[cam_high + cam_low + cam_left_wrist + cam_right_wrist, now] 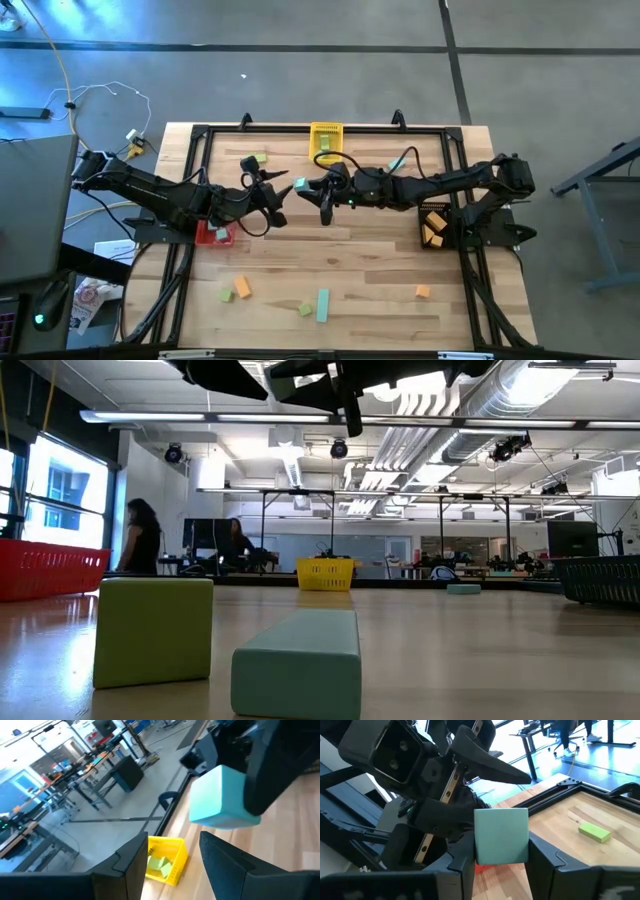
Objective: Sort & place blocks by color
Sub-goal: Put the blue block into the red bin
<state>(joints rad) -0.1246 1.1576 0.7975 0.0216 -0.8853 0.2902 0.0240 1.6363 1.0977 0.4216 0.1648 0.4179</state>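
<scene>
Right pincer [501,865] — clamped on teal block [501,836]

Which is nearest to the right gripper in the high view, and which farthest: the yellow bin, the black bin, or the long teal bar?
From the right gripper:
1. Yellow bin, at the table's far edge.
2. Long teal bar, near the table's front edge.
3. Black bin, at the right edge beside the right arm.

The wooden table [350,270] has a black metal frame [200,130] along its edges. A yellow bin [326,142] stands at 12 o'clock on the table, a red bin [213,234] at 9 o'clock and a black bin [434,228] at 3 o'clock. Off the table, at 10 o'clock, cables [95,100] lie on the grey floor. In the low view, two persons [140,538] are in the room behind the table.
</scene>
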